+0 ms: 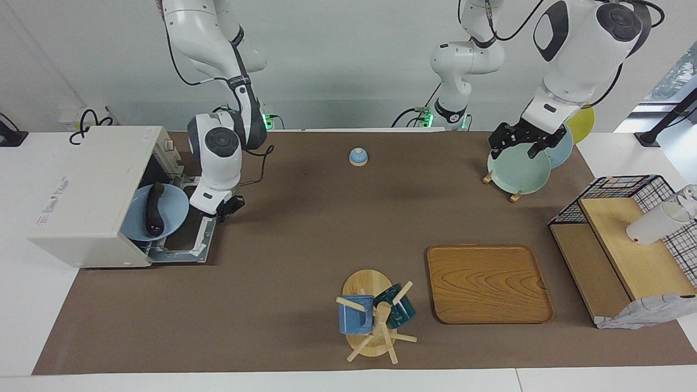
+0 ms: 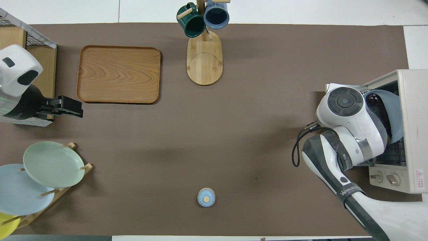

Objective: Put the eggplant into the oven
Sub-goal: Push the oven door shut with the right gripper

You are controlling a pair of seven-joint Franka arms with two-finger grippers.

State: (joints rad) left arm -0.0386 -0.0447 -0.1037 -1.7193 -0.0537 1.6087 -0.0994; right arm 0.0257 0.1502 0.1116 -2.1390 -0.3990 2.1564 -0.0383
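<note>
The off-white oven point(image 1: 81, 190) stands at the right arm's end of the table with its door point(image 1: 188, 242) dropped open. A light blue plate point(image 1: 169, 209) sits in the oven's mouth, partly sticking out over the door. The dark eggplant point(image 1: 152, 209) lies on that plate. My right gripper point(image 1: 226, 209) is shut and holds nothing; it hangs low beside the door's edge. In the overhead view the right arm's wrist covers that gripper, while the eggplant point(image 2: 378, 105) and oven point(image 2: 413, 100) show. My left gripper point(image 1: 517, 144) waits open above the plate rack.
A plate rack point(image 1: 517, 171) with several plates stands near the left arm's base. A small blue bell point(image 1: 358, 157) sits mid-table near the robots. A wooden tray point(image 1: 488, 283), a mug tree point(image 1: 375, 316) and a wire shelf point(image 1: 626, 239) lie farther out.
</note>
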